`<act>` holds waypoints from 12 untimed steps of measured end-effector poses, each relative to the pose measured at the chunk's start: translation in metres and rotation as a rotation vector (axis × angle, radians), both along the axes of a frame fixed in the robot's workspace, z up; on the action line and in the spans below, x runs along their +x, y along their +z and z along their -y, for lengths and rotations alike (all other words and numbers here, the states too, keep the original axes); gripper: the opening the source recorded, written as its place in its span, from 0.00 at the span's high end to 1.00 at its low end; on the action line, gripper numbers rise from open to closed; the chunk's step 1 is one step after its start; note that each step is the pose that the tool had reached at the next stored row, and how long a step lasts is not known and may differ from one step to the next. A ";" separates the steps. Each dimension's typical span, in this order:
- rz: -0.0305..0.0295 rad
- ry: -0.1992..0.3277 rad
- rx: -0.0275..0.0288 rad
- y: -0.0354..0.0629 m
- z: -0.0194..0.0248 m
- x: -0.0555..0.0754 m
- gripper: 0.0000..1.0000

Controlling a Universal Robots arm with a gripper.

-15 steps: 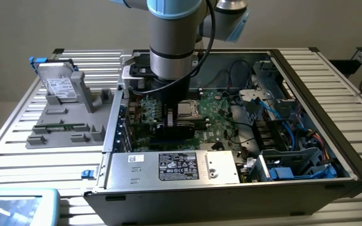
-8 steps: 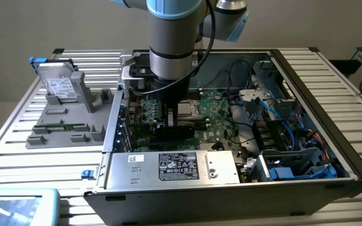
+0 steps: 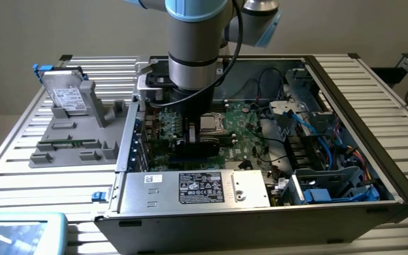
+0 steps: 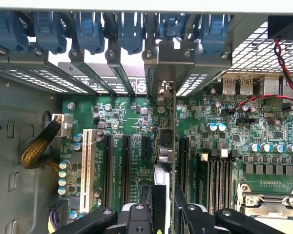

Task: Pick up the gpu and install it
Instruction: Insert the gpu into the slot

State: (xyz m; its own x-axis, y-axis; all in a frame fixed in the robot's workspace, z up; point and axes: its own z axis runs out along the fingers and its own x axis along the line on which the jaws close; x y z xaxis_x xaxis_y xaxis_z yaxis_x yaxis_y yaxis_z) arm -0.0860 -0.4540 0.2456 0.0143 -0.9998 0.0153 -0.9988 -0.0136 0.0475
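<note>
The gpu (image 4: 165, 141) stands edge-on over the green motherboard (image 4: 132, 112), running from between my fingers to its metal bracket at the case's slotted rear wall. My gripper (image 4: 166, 195) is shut on the gpu, one dark finger on each side. It sits in line with the black expansion slots (image 4: 124, 165); I cannot tell whether its lower edge is seated. In the exterior view the gripper (image 3: 193, 135) reaches down inside the open computer case (image 3: 360, 95), with the black gpu (image 3: 202, 144) just below it.
A row of blue slot clips (image 4: 88, 29) lines the rear wall. The CPU socket (image 4: 268, 204) and a yellow-sleeved cable (image 4: 36, 151) flank the slots. The power supply (image 3: 197, 188) sits at the near left of the case in the exterior view. A grey fixture outside holds a silver hard drive (image 3: 66, 95) and a green memory stick (image 3: 66, 142).
</note>
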 end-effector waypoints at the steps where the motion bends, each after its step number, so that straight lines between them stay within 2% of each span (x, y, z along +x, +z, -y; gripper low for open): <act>1: 0.0000 0.000 0.0000 0.0000 0.0000 0.000 0.72; 12: 0.0013 0.000 -0.0004 -0.0001 0.0001 -0.002 0.72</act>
